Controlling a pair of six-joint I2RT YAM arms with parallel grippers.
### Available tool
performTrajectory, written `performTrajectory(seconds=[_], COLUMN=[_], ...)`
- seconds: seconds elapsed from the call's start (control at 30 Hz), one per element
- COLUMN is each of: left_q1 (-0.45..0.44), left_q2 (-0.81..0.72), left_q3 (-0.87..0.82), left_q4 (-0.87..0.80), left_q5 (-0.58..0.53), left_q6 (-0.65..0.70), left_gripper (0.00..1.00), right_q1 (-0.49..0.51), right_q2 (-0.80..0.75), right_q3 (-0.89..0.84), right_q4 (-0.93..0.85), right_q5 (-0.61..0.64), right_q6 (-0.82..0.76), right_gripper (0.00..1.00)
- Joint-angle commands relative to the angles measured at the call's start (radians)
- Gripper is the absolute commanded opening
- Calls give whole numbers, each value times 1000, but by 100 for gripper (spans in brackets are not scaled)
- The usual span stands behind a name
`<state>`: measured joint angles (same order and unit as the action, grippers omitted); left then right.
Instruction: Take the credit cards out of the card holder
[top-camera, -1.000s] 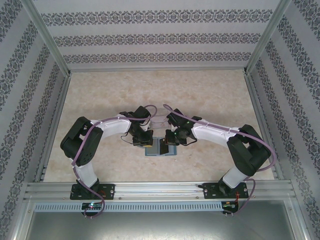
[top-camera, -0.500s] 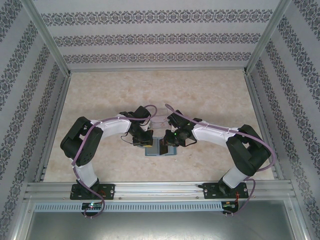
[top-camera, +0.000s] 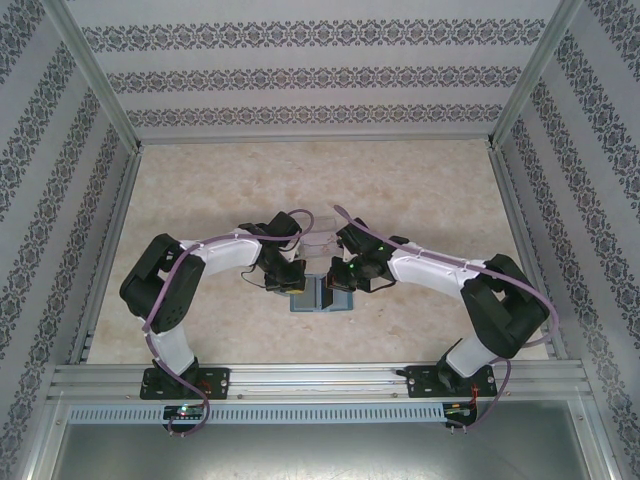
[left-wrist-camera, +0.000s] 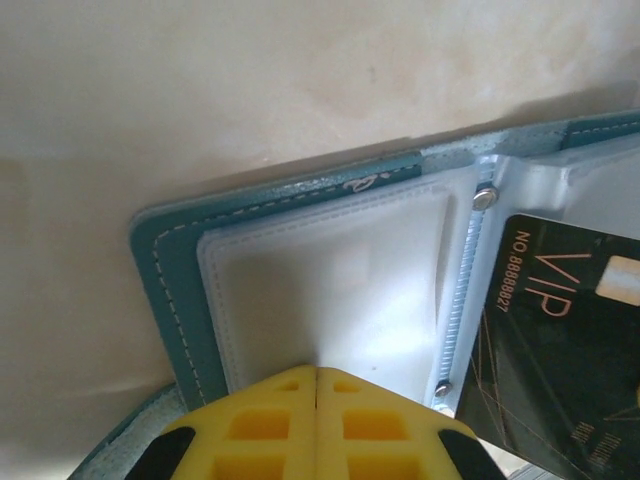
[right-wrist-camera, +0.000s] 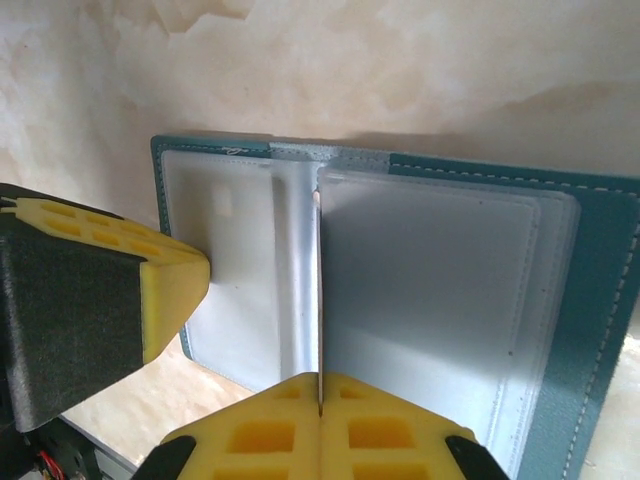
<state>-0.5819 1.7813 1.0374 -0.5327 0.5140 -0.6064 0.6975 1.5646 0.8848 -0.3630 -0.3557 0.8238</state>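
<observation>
Two arms folded inward from the near rail (top-camera: 320, 375), elbows pushed out to either side, forearms angled toward each other, wrists almost meeting over the middle of the table. Left arm (top-camera: 215, 255) with its dark shoulder housing high on the left, white forearm sloping in to the left gripper (top-camera: 290, 287). Right arm (top-camera: 430, 268) mirrored, ending in the right gripper (top-camera: 343, 283). Both tools pointed down onto the card holder (top-camera: 320, 304), spread open and flat between them, nearer the rail than the back wall.

Left gripper's yellow fingertips (left-wrist-camera: 260, 425) pressed fully together, no gap and nothing seen between them, tips at the edge of a frosted sleeve (left-wrist-camera: 330, 290) on the holder's left half. Right gripper likewise closed, pinching a thin leaf (right-wrist-camera: 319, 300) stood on edge along the fold. From the right wrist, not possible to tell whether bare sleeve or card. From the left wrist, a dark credit card (left-wrist-camera: 560, 340) lettered VIP in gold, held up on edge by the right gripper just beside the metal spine (left-wrist-camera: 460, 290).

Beneath it all, a pale beige marbled tabletop (top-camera: 330, 180). Around it, slanting aluminium posts (top-camera: 92, 75) and white wallpaper (top-camera: 320, 80) banded with dark ornament on three sides.
</observation>
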Motion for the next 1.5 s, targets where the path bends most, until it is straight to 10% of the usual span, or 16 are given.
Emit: performTrajectory(seconds=[0.0, 0.33, 0.9, 1.47], left_q1=[-9, 11, 26, 71], left_q2=[-35, -97, -155, -220], left_q3=[9, -26, -95, -176], left_q4=[-59, -41, -23, -19], left_q5=[-44, -61, -74, -89], left_q6=[5, -22, -32, -49], left_gripper=[0, 0, 0, 0], right_q1=[-9, -66, -113, -101], right_q2=[-44, -81, 123, 496], right_q3=[21, 116, 596, 1102], right_q4=[-52, -185, -546, -770], right_q5=[24, 36, 133, 191], right_q6=[-32, -353, -1478, -1754], right_gripper=[5, 0, 0, 0])
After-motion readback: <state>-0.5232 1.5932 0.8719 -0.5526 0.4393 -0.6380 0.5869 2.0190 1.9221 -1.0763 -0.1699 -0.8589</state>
